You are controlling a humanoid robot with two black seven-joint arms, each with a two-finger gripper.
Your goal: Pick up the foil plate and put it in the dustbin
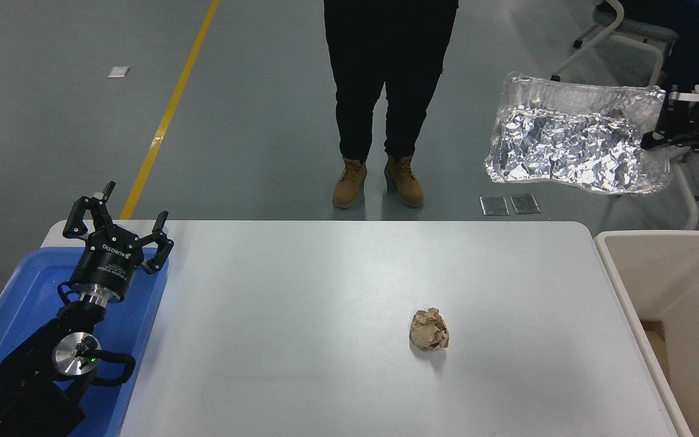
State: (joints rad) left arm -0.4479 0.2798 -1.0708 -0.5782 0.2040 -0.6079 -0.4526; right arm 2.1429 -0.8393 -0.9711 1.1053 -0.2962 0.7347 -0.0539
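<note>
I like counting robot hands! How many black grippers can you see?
2. The left gripper is parked open above the blue tray at lower left. The right gripper is at upper right, gripping the foil plate in the air.

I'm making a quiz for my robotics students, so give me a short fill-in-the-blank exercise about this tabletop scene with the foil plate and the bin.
1. The right gripper holds the foil plate by its ____ edge, in the air.
2. The dustbin stands past the table's ____ end.
3. The only loose thing lying on the table is a crumpled brown ____.
4. The left gripper is parked over a ____ tray.

Missing words: right; right; paper ball; blue
</note>
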